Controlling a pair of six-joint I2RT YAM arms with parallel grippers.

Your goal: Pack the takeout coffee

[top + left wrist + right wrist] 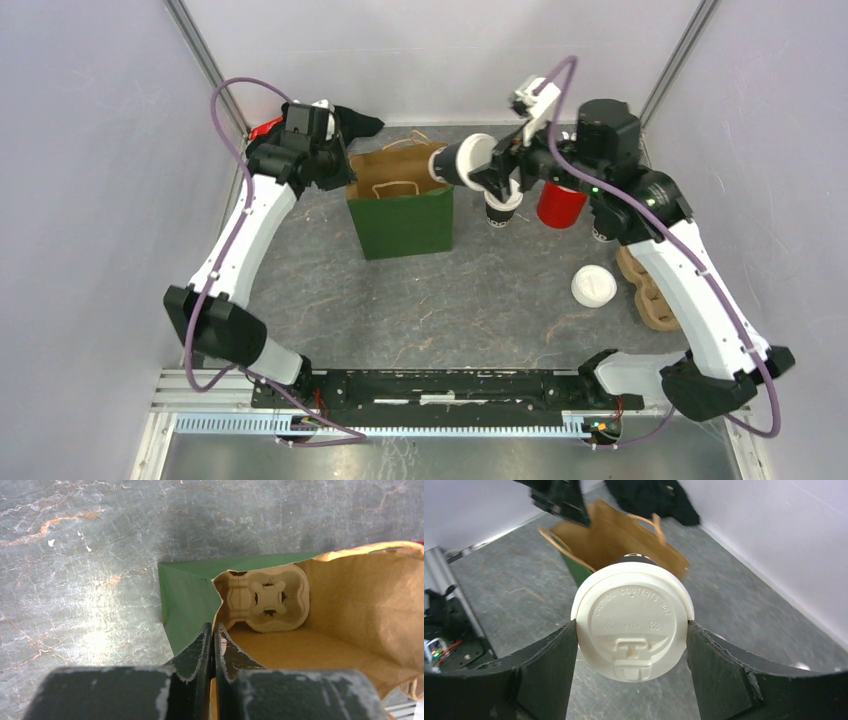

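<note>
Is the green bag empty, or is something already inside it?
Not empty. The left wrist view looks into the open bag and shows a cardboard cup carrier at its bottom, visible slots unfilled.

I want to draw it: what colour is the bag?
The bag is green outside and brown inside, clearest in the top external view.

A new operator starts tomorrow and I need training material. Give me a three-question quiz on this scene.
1. True or false: the right end effector holds a lidded cup.
2. What lies inside the bag? A) napkins B) cardboard carrier C) nothing
3. What does the left end effector pinch?
Key: 1 true; 2 B; 3 the bag's rim.
</note>
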